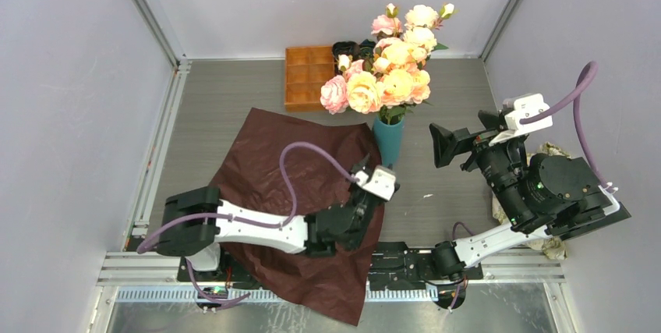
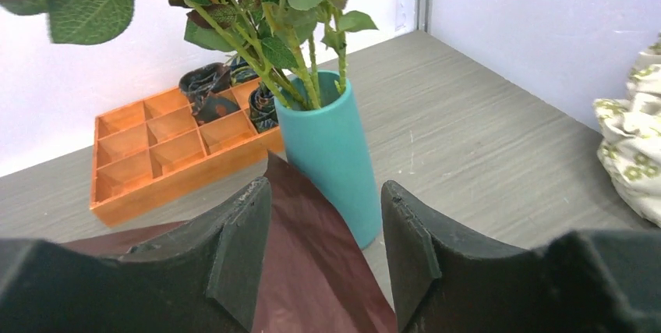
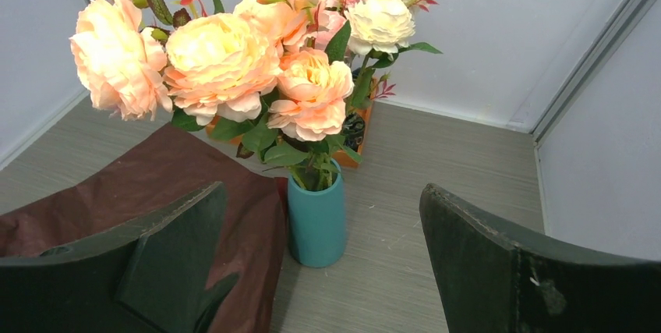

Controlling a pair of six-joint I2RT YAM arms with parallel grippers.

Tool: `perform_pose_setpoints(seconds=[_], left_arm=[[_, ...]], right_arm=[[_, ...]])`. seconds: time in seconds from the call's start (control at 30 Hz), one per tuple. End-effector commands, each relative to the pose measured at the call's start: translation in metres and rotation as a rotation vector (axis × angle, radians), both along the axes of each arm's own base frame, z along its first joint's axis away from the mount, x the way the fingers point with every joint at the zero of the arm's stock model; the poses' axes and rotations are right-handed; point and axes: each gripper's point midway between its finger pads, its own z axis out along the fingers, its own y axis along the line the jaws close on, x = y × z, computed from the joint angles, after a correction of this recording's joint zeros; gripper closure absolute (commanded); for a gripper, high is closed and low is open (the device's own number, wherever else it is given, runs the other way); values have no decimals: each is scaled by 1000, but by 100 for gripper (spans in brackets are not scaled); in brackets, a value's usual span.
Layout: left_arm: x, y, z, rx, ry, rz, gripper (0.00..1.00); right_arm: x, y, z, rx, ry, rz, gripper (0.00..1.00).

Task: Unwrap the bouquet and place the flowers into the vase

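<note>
At mid-counter [image 1: 460, 95], find the small teal-blue tapered vase [image 1: 388, 143] upright, w/ the pink, peach & cream roses on thin green stems [image 1: 387, 68] bunched in its mouth. No stray stem seen lying on counter or paper.

Just left of vase, note the dark maroon wrapping paper [image 1: 265, 165] spread open & flat. Right edge touching vase foot or just beside it; can't tell which.

Judging by layout: unwrap done, flowers in, task approx. complete. Left to do, at most: pull both arms clear w/o knocking the bunch. Maybe tidy the paper, though not asked for by task.

Left claw [image 2: 324, 212]: released, jaws apart, gripping nothing. Moving well above paper's right edge, pointing at vase, near it but apart.

Right claw [image 3: 321, 200]: released, jaws spread wide, empty. Raised on vase's right side, well apart from it, aimed at the blooms.

Behind vase, by back wall: orange wooden compartment tray [image 1: 300, 87], w/ dark rosette items in its right-end cells. At far right, by right arm: crumpled beige patterned cloth [image 2: 633, 154].

Risk, as a guess: bunch looks top-heavy for so slim a vase, so possible tipping from a nudge on left-claw retreat. Suggest backing straight off, slowly, away from vase foot.
</note>
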Motion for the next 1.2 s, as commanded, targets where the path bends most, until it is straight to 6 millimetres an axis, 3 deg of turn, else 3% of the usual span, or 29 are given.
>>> perform_pose_setpoints(seconds=[0.0, 0.13, 0.3, 0.47, 0.6, 0.77, 1.17], left_arm=[[-26, 44, 41, -108, -4, 105, 45], [-50, 71, 61, -118, -3, 140, 45], [-61, 104, 93, -122, 44, 165, 48], [-60, 154, 119, -260, 101, 144, 49], [-56, 184, 119, -306, 130, 149, 52], [-53, 197, 112, -307, 150, 160, 53], [-54, 197, 109, -284, 148, 164, 52]], right_arm=[[6, -45, 2, 76, 19, -279, 1], [5, -44, 2, 77, 14, -297, 1], [4, -44, 2, 87, 4, -323, 1], [5, -46, 3, 113, -2, -323, 1], [7, -51, 3, 154, 7, -324, 0], [7, -52, 2, 162, 9, -322, 0], [3, -41, -1, 82, 5, -327, 1]])
